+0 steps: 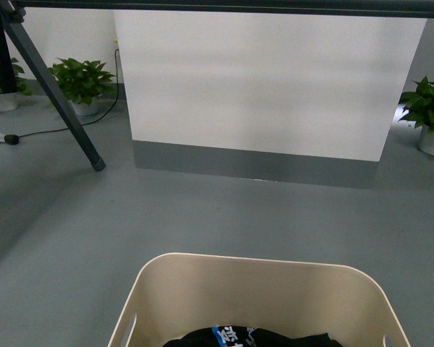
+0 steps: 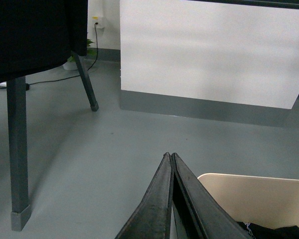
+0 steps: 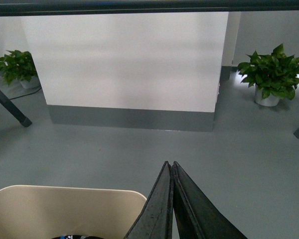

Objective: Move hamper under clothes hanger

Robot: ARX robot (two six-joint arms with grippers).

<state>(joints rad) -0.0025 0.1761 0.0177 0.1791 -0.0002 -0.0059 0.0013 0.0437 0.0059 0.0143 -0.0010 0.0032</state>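
Observation:
The beige hamper [image 1: 253, 285] stands on the grey floor at the bottom of the front view, with dark clothes [image 1: 253, 338] inside. It also shows in the left wrist view [image 2: 259, 196] and the right wrist view [image 3: 65, 209]. The clothes hanger's dark grey slanted leg [image 1: 54, 90] with a black foot stands at the far left, and its top bar [image 1: 239, 6] runs across above. My left gripper [image 2: 170, 155] is shut and empty beside the hamper's left rim. My right gripper [image 3: 169, 163] is shut and empty beside its right rim. Neither arm shows in the front view.
A white panel with a grey base [image 1: 260, 87] stands ahead. Potted plants stand at the left [image 1: 83, 79] and right [image 1: 430, 112]. A black cable [image 1: 58, 130] lies on the floor. A dark cloth [image 2: 30, 35] hangs over an upright grey post [image 2: 17, 149] at my left.

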